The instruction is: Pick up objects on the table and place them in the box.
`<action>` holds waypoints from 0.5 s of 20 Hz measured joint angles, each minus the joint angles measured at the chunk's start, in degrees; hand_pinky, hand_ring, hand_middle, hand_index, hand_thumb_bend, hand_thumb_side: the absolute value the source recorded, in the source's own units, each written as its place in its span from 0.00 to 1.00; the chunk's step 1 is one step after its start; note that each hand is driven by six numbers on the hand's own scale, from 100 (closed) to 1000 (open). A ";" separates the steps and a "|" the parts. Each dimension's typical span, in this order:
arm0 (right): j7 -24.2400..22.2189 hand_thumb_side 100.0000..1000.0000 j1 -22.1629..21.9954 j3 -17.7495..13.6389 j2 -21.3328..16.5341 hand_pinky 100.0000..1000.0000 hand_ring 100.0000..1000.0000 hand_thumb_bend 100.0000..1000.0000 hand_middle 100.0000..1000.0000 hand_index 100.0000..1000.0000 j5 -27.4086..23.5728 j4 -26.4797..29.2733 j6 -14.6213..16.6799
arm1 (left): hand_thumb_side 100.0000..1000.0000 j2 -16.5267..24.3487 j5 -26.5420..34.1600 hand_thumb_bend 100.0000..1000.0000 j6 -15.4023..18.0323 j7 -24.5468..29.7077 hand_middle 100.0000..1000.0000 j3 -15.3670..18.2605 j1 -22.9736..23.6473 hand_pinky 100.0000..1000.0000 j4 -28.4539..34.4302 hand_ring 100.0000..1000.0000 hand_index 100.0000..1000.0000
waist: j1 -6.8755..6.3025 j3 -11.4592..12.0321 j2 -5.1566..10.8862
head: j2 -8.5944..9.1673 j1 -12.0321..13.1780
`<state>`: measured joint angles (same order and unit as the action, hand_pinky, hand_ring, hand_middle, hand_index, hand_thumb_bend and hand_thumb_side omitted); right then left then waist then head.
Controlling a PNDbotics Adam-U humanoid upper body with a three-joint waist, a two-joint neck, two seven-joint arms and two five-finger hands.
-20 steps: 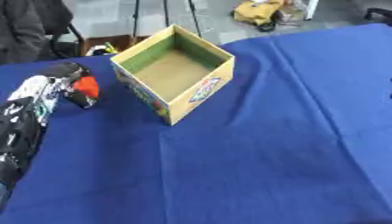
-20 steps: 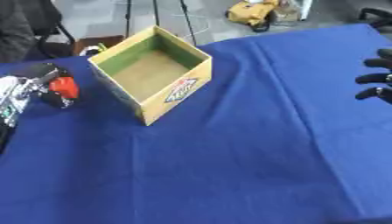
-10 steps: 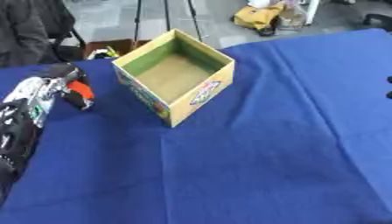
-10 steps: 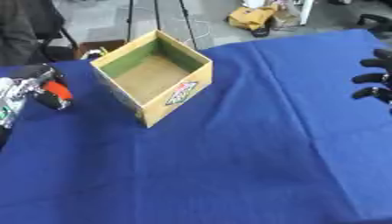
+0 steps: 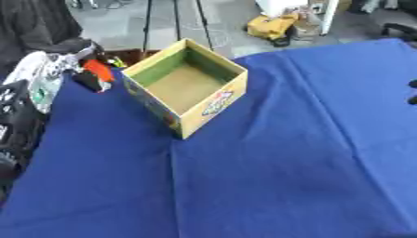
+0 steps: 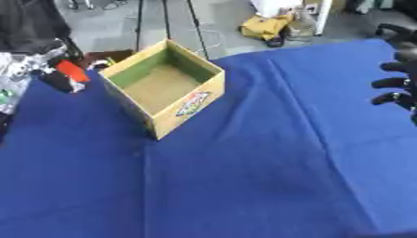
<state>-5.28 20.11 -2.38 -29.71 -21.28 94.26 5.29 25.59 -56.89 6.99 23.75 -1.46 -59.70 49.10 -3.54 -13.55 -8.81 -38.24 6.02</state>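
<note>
An open cardboard box [image 5: 184, 88] with a green inside stands on the blue cloth, left of the middle; nothing shows in it. Just left of the box's far corner, my left hand [image 5: 86, 80] comes in from the left edge, curled on a packet [image 5: 42, 74] with a red-orange part [image 5: 98, 69]. The packet is held beside the box, not over its opening. My right hand [image 6: 393, 83] shows at the right edge with relaxed fingers pointing left and nothing in it.
The blue cloth-covered table [image 5: 277, 167] fills the view. Behind its far edge are tripod legs [image 5: 175, 18], a yellow object on the floor [image 5: 273, 29] and a chair with a dark garment over it at the upper left.
My left hand with the packet has moved away from me, up toward the far left corner of the box. The right hand has barely moved.
</note>
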 measured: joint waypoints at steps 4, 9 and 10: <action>-0.57 0.62 0.29 0.58 0.52 0.48 0.63 0.21 0.71 0.84 -0.07 -0.01 -0.11 | 0.06 -4.69 -1.29 0.29 0.56 0.41 0.32 -1.52 -1.30 0.46 0.75 0.30 0.54 | -0.04 -1.95 0.04 | -0.01 0.75; -1.15 0.60 1.05 1.00 0.96 0.48 0.63 0.28 0.71 0.84 -0.33 -0.01 -0.31 | 0.16 -9.03 -4.59 0.47 1.43 1.30 0.44 -2.83 -0.35 0.60 -1.46 0.42 0.66 | -0.04 -2.98 -0.04 | 0.05 1.26; -1.19 0.60 1.05 1.00 0.99 0.48 0.63 0.29 0.71 0.84 -0.34 -0.01 -0.29 | 0.21 -9.45 -5.29 0.55 1.83 2.13 0.50 -3.01 0.00 0.63 -2.16 0.47 0.71 | -0.04 -2.94 -0.05 | 0.05 1.27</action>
<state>-6.47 21.16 -1.38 -28.72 -21.63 94.25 5.00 16.14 -62.18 8.82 25.88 -4.47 -59.70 46.95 -3.57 -16.49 -8.86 -38.19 7.29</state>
